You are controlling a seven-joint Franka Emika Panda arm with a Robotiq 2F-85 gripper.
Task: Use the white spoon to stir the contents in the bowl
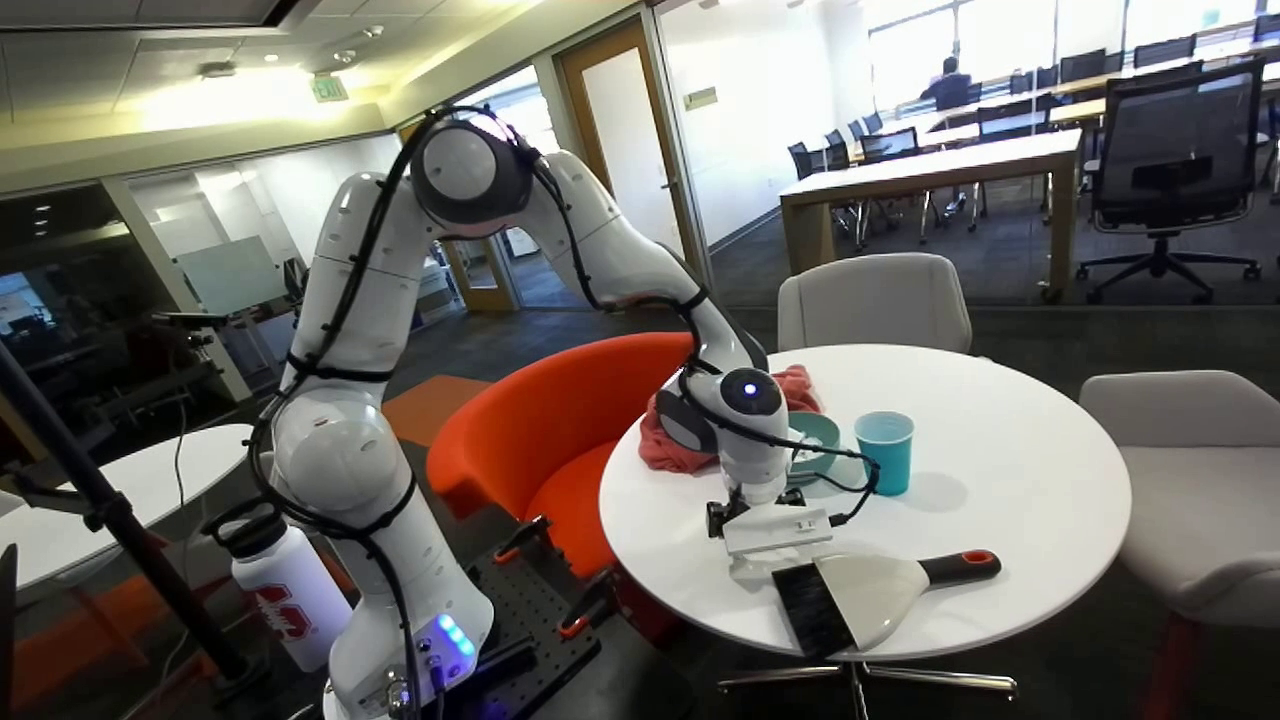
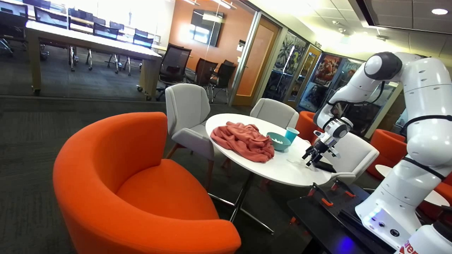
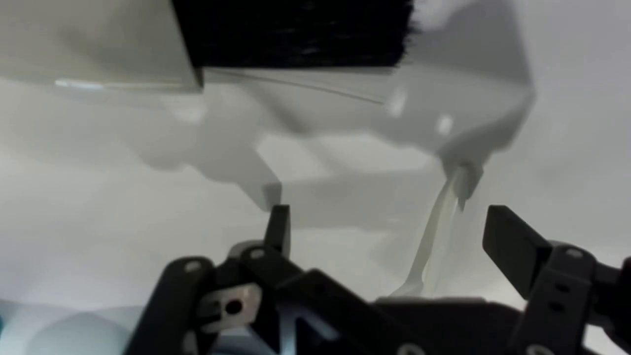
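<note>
The white spoon [image 3: 436,236] lies on the white table in the wrist view, its lower end hidden behind the gripper's body. My gripper [image 3: 388,217] is open, with its two black fingers apart on either side of the spoon; neither finger touches it. The gripper [image 2: 308,160] also shows in an exterior view, pointing down just over the table near its edge. The teal bowl [image 2: 281,146] holds white pieces and stands upright near the table's middle, away from the gripper. In an exterior view the arm partly hides the bowl [image 1: 824,432].
A cyan cup [image 1: 885,458] stands beside the bowl. A crumpled red cloth [image 2: 243,141] lies on the bowl's other side. A dustpan [image 1: 880,595] with a black brush [image 3: 300,32] lies close to the gripper. Chairs surround the round white table [image 1: 1040,480].
</note>
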